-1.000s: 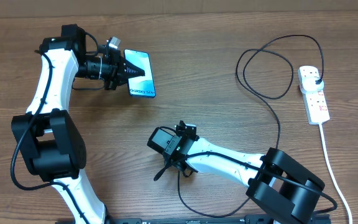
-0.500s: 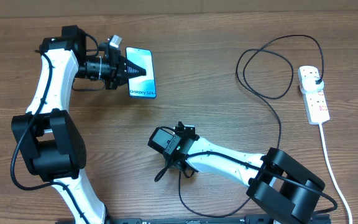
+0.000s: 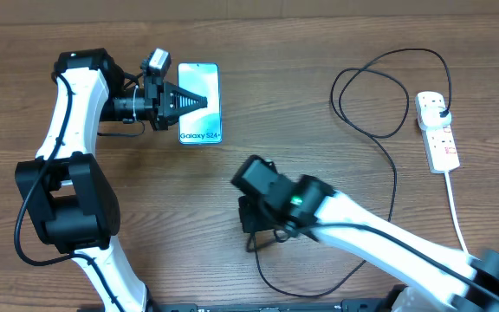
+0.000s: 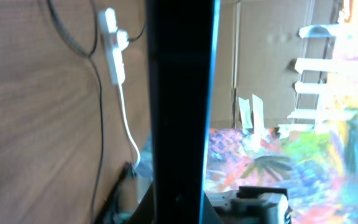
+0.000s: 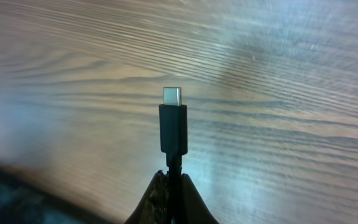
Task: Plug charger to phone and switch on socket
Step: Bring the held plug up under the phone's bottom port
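The phone (image 3: 201,130) shows its light blue screen in the overhead view, and my left gripper (image 3: 201,101) is shut on its long left edge. From the left wrist it appears edge-on as a dark vertical bar (image 4: 179,93) between the jaws. My right gripper (image 5: 173,177) is shut on the charger just behind its connector tip (image 5: 172,96), held above the wood. The black cable (image 3: 388,186) loops across the table to a plug (image 3: 440,107) seated in the white socket (image 3: 441,146) at the far right.
The socket's thick white cord (image 3: 462,234) runs toward the front right edge. My right arm (image 3: 353,225) stretches across the front middle of the table. Slack cable (image 3: 310,293) curls near the front edge.
My left gripper has turned the phone until it lies square to the table. My right arm has risen, carrying the connector end off the wood.
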### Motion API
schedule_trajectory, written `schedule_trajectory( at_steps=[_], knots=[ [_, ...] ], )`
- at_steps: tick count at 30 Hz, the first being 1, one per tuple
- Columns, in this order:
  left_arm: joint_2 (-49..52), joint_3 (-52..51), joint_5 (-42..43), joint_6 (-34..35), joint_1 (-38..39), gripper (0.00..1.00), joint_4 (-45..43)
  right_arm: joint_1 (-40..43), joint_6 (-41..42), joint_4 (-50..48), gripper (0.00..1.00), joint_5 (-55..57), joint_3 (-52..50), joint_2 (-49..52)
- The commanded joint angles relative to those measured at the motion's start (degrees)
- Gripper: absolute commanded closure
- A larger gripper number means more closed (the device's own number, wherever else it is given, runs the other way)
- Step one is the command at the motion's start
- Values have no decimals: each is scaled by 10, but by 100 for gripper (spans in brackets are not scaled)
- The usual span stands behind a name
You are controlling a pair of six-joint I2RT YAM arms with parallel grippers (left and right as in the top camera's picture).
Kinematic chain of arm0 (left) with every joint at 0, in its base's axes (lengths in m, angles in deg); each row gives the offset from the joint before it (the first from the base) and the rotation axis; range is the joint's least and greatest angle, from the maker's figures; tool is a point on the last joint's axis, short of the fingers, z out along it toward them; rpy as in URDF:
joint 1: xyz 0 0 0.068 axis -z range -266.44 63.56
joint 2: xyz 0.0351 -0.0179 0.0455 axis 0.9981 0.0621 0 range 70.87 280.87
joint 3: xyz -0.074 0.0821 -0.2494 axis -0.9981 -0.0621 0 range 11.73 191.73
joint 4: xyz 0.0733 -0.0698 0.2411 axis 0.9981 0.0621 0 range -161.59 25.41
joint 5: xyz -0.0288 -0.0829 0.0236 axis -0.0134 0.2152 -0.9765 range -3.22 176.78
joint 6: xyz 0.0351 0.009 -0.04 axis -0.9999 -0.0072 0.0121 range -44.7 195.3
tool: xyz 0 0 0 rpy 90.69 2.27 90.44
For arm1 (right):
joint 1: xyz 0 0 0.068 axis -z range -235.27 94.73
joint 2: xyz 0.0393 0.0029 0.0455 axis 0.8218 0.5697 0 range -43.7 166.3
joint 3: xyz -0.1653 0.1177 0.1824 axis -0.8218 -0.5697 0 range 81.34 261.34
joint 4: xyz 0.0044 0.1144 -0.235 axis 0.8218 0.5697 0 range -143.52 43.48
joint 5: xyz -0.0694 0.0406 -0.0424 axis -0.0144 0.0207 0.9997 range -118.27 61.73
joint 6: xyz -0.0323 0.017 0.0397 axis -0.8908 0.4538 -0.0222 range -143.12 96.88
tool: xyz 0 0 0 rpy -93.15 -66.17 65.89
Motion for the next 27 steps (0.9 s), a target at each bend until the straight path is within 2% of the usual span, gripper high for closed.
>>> schedule_trajectory(
  at_steps=[1,4,12,18,21,23,27],
  knots=[
    [-20,10,51,-84,-9,96,3,13,-48,17,96,-12,5,-63],
    [-20,10,45,-85,-7,96,3,17,-61,27,96,-31,4,-101],
    [-20,10,41,-85,-5,96,3,19,-193,-31,96,-164,4,-148],
    [-20,10,20,-85,10,96,3,19,-173,-69,96,-162,4,-141],
    [-20,10,57,-84,19,95,3,19,-132,-102,96,-161,4,-133],
    [-20,10,56,-51,24,96,-6,19,-108,-119,96,-156,4,-129],
    [-20,10,56,-43,35,95,-6,19,-60,-151,96,-129,4,-121]
  ],
)
